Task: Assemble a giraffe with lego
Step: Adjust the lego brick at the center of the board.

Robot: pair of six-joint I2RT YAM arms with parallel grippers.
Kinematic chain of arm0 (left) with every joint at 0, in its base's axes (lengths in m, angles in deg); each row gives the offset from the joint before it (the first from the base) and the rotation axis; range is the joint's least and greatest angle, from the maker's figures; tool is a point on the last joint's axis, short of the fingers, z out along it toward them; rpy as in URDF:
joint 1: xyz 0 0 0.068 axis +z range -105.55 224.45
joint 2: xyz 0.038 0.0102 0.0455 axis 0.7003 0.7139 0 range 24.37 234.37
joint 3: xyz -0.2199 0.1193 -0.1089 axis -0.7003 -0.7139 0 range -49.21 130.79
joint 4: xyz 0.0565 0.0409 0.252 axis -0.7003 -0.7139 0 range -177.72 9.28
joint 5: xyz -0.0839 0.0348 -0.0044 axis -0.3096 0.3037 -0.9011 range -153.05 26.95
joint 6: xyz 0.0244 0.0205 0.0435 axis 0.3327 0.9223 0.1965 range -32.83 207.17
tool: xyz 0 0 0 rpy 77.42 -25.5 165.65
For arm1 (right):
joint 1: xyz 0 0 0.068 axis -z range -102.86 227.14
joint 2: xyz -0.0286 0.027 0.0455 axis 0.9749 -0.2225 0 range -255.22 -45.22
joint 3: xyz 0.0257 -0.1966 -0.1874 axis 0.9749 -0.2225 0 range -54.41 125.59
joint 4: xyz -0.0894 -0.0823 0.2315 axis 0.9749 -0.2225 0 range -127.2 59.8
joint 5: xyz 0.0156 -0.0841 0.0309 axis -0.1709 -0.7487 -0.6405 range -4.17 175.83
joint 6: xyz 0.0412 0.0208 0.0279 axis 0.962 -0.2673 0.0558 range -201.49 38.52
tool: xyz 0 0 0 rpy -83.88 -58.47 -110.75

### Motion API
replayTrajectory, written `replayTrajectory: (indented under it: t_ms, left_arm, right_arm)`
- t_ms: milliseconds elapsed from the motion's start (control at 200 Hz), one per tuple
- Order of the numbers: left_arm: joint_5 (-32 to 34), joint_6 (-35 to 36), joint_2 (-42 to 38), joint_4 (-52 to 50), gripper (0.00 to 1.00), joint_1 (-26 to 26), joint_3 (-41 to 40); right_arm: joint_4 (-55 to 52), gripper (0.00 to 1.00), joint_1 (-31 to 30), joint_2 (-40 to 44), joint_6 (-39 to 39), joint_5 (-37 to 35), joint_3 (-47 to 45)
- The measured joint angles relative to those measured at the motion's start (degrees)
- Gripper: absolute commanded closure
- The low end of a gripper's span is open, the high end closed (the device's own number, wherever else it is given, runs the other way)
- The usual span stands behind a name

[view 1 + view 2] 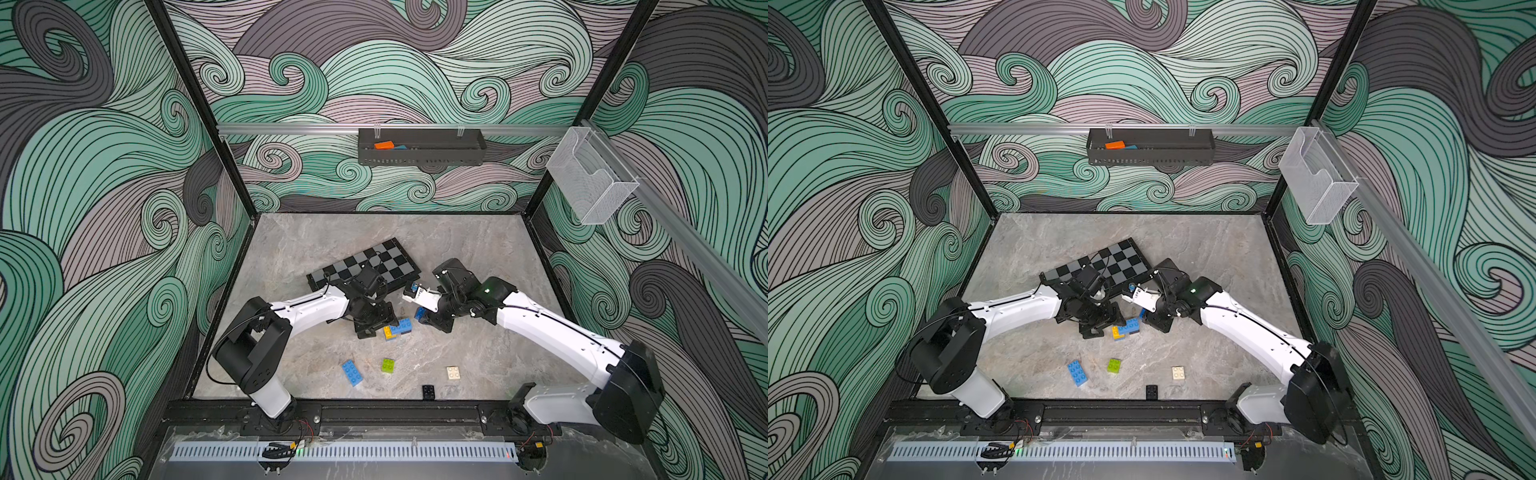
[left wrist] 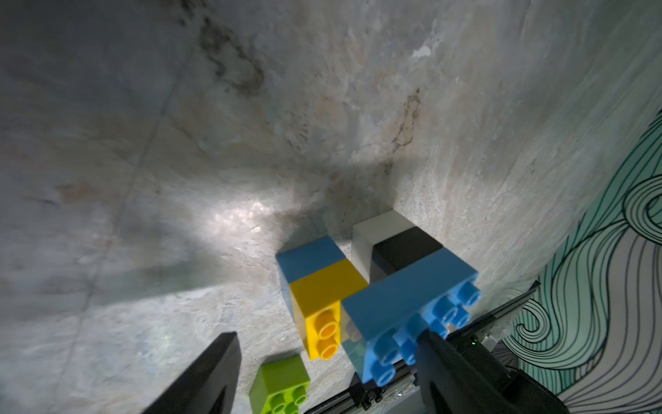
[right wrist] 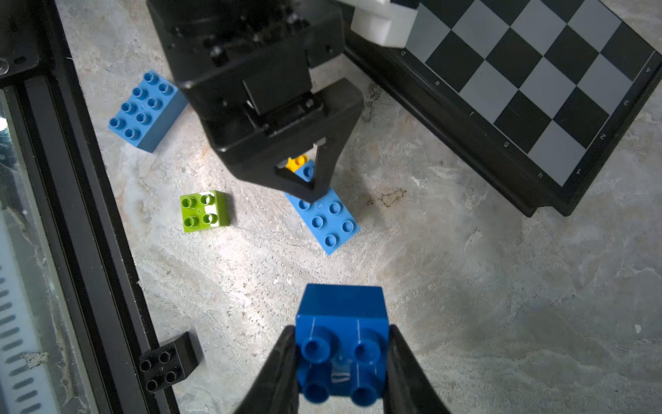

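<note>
Near the middle of the surface (image 1: 478, 257) the giraffe (image 1: 398, 328) stands studs-up, with the board (image 1: 365, 266) at its 11 o'clock and a green brick (image 1: 388, 365) at its 6. The left fingers (image 2: 215, 369) are apart above it, one tip over the blue body's studs. The right fingers (image 3: 283, 358) are clamped on a dark blue brick (image 3: 342, 344) at the giraffe's 2 o'clock. The bricks look light, stiff and smooth-sided, so they are best pinched across flat walls rather than studs, and levering could pop the joints. Only the left wrist view shows the white-and-black and blue-and-yellow legs. Only the right wrist view shows the clamp clearly.
</note>
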Motion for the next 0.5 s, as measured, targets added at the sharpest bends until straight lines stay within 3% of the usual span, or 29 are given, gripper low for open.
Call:
replayTrajectory:
  t_ms: [285, 500]
  left_arm:
    - [0.3, 1.6, 1.0, 0.2, 0.39, -0.6, 1.8]
    - [1.1, 9.5, 3.2, -3.9, 0.4, -0.7, 5.5]
  right_arm:
    - [0.0, 0.84, 0.0, 0.0, 0.0, 0.0, 0.0]
    - [0.0, 0.83, 0.0, 2.0, 0.2, 0.0, 0.0]
